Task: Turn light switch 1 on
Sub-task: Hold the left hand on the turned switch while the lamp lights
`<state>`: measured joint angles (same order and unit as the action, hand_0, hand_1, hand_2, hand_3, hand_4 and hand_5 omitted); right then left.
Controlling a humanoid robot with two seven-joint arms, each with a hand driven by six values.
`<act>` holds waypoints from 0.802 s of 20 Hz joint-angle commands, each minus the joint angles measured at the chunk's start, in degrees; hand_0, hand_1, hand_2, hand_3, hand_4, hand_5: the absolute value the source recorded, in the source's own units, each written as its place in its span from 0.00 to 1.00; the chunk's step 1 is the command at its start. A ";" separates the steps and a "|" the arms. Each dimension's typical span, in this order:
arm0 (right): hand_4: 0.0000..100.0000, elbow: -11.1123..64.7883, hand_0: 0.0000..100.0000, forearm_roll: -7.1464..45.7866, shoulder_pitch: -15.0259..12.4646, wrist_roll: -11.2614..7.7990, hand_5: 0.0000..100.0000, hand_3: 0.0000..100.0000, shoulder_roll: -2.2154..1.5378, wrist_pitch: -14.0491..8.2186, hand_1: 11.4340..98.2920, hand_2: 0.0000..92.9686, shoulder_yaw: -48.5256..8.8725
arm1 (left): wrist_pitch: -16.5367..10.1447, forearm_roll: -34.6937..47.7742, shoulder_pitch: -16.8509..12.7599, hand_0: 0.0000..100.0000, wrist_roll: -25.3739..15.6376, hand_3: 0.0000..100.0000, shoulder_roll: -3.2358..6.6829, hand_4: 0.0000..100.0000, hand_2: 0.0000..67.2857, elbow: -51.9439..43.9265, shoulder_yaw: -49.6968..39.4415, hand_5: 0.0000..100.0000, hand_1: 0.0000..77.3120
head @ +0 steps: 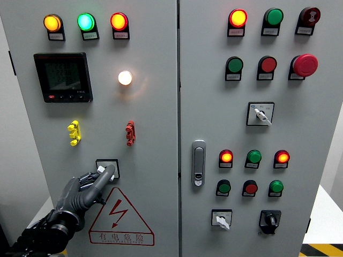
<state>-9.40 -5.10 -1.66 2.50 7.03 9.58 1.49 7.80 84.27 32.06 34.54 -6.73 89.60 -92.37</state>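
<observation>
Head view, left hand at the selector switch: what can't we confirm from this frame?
- Selector switch, head view: the left hand covers its knob, so its position is unreadable.
- Contact: fingers overlap the switch; actual grip cannot be judged.
- Button label plates: print too small to read.
- Digital meter: screen dim, figures illegible.
- Right hand: out of frame.
- Left forearm: cut off by the bottom-left edge.

- The grey control cabinet [150, 43] carries everything on two door panels
- Left door: amber, green and red lamps at 11 o'clock, a digital meter [62, 77] below them, a lit white lamp [125, 77], a yellow clip [74, 133], a red clip [130, 133], a rotary switch [107, 168] and a warning triangle sticker [120, 217] at 7 o'clock
- Right door: a handle [199, 163], an emergency stop button [305, 65] at 2 o'clock, lamps and selector switches
</observation>
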 commanded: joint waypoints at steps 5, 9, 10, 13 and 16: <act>0.23 0.00 0.00 0.00 -0.01 0.05 0.15 0.11 0.00 0.00 0.13 0.00 0.00 | 0.90 0.02 -0.33 0.00 0.00 0.99 -0.04 1.00 0.88 0.14 -0.01 0.73 0.73; 0.23 0.00 0.00 0.00 -0.01 0.05 0.15 0.11 0.00 0.00 0.13 0.00 0.00 | 0.99 0.02 -0.77 0.00 0.00 0.99 -0.04 1.00 0.90 0.23 0.43 0.74 0.74; 0.23 0.00 0.00 0.00 -0.01 0.05 0.15 0.11 0.00 0.00 0.13 0.00 0.00 | 1.08 0.02 -0.95 0.00 -0.18 1.00 -0.04 1.00 0.90 0.23 0.61 0.74 0.74; 0.23 0.00 0.00 0.00 -0.01 -0.04 0.15 0.11 0.00 0.00 0.13 0.00 0.00 | 1.08 -0.33 -2.17 0.00 -0.70 1.00 0.05 1.00 0.92 0.23 0.69 0.74 0.74; 0.23 0.00 0.00 0.00 -0.01 -0.04 0.15 0.11 0.00 0.00 0.13 0.00 0.00 | 0.90 -0.60 -3.58 0.00 -2.72 1.00 0.13 1.00 0.93 0.23 1.13 0.75 0.77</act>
<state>-9.40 -5.10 -1.67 2.49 7.03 9.58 1.49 8.87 83.80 29.20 33.01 -6.67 89.83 -91.43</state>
